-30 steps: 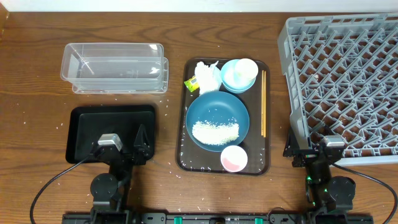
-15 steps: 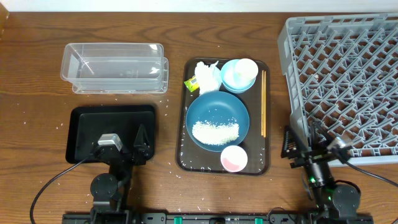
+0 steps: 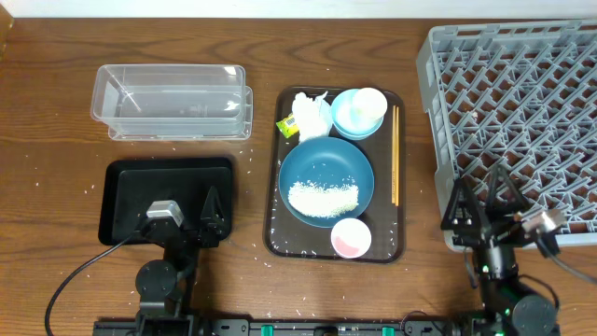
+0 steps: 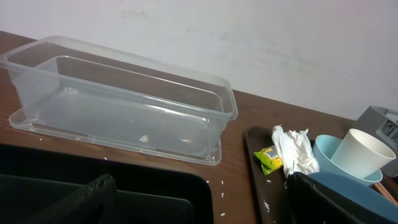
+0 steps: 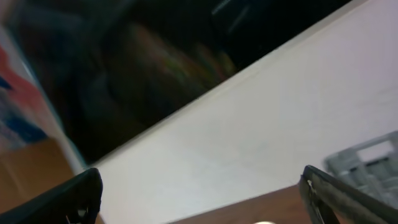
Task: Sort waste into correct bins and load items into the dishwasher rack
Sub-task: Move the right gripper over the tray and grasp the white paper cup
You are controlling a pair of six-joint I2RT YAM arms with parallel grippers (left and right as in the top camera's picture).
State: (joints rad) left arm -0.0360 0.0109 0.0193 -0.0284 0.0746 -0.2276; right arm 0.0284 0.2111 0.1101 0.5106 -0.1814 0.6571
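Your left gripper point(image 4: 200, 180) hangs over the black tray point(image 3: 121, 182), lower left of the overhead view. Its jaws are spread wide with nothing between them.

Your right gripper point(image 3: 480, 198) is at lower right, over the bottom left corner of the grey rack point(image 3: 522, 112). Its fingers are splayed apart and empty. Its wrist view is blurred and tipped up at a wall, so you get little from it.

Clear tub point(image 3: 173, 101): upper left, above the black tray and apart from it, one white speck on its floor.

Brown serving tray point(image 3: 273, 187): centre of frame. On it:
- dark-blue dish point(image 3: 326, 168) in the middle, rice point(image 3: 324, 198) heaped on its lower half
- tissue point(image 3: 312, 114) at the top, touching the light-blue bowl point(image 3: 343, 117)
- wrapper point(image 3: 288, 124) just left of the tissue
- white cup point(image 3: 370, 105) tilted inside the bowl
- pink cup point(image 3: 351, 237) at the bottom edge, just below the dish
- chopsticks point(image 3: 395, 154) lengthwise along the right side

Stray grains dot the table point(image 3: 56, 140) around the trays. The rack fills the right side and runs off the frame.
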